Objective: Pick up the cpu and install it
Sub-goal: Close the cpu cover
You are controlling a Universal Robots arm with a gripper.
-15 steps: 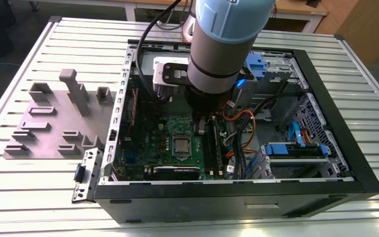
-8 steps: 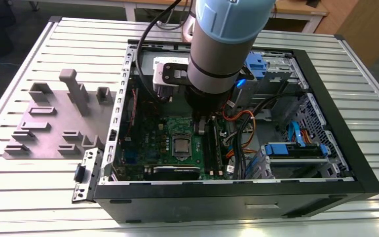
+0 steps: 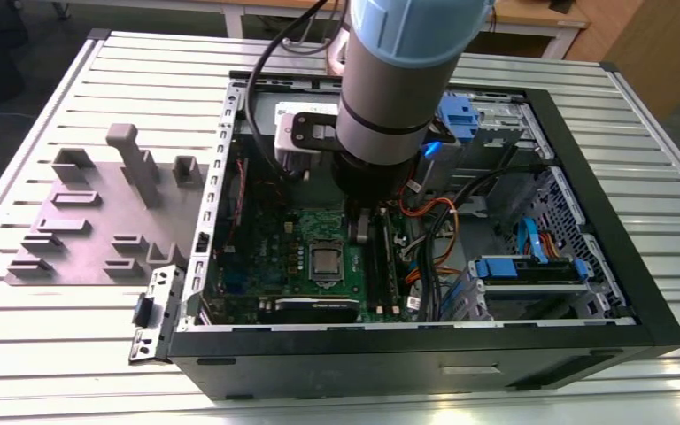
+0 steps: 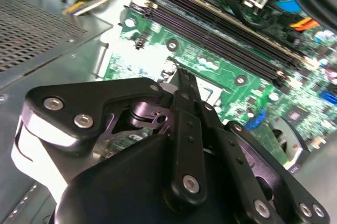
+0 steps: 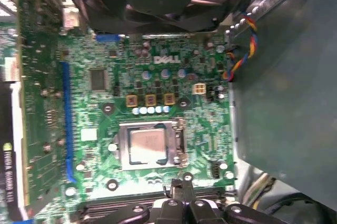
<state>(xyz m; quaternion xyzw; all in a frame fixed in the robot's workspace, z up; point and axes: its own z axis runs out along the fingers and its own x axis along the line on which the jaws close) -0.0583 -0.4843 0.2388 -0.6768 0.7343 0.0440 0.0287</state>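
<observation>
An open black computer case (image 3: 435, 354) lies on its side on a slatted metal table (image 3: 659, 159). Inside it sits a green motherboard (image 5: 158, 82) with a blue slot (image 5: 66, 124) and long black memory slots (image 4: 221, 29). Orange cables (image 3: 417, 217) and blue drive brackets (image 3: 529, 266) occupy the case interior. A grey plastic tray (image 3: 92, 230) with raised blocks rests beside the case, on the exterior view's left.

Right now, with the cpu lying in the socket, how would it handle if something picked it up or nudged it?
The cpu looks like a thin, flat metal-topped square, so probably stiff and light. Its smooth top may be slippery. It lies flat within the silver socket frame on the motherboard, so a sideways nudge likely wouldn't shift it.
</observation>
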